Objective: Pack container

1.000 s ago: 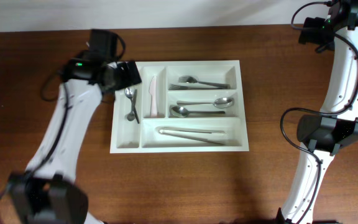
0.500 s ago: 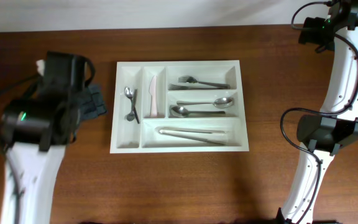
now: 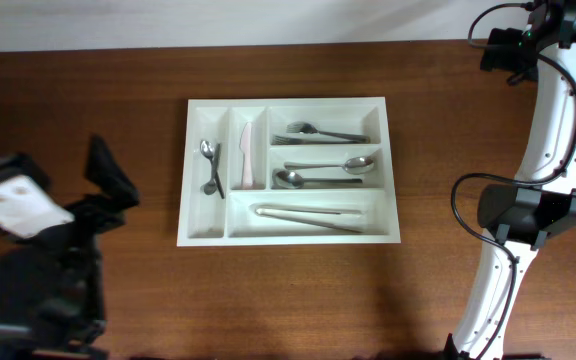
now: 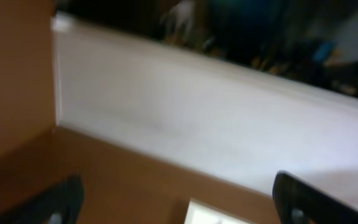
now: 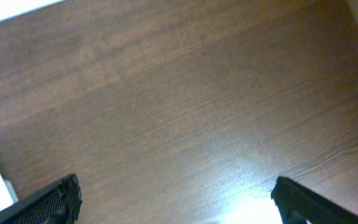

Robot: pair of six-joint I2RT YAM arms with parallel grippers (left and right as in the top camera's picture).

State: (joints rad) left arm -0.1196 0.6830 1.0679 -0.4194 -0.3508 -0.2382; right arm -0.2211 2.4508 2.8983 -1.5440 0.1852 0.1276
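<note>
Brown wood of the table (image 3: pixel 88 90) ran under both arms, and the white tray (image 3: pixel 204 218) lay near its middle, its long side running left to right between them. The left arm (image 3: pixel 28 260) stood high and blurred at the near left corner. The right arm (image 3: pixel 553 120) was folded along the right edge, with its wrist up in the far corner.

The left gripper (image 4: pixel 178 205) and the right gripper (image 5: pixel 179 202) both had their fingers spread wide with nothing between them. From overhead the left one looked nearer, with the tray to its right and its short end facing that way.

Inside the tray, chopsticks lay in the nearest long slot, with big spoons (image 3: pixel 353 163) in the middle one and forks (image 3: pixel 313 131) in the far one. A pale pink knife (image 3: pixel 246 155) and small spoons (image 3: pixel 209 165) sat in the two upright slots. No loose cutlery showed on the wood, so packing seemed about done.
</note>
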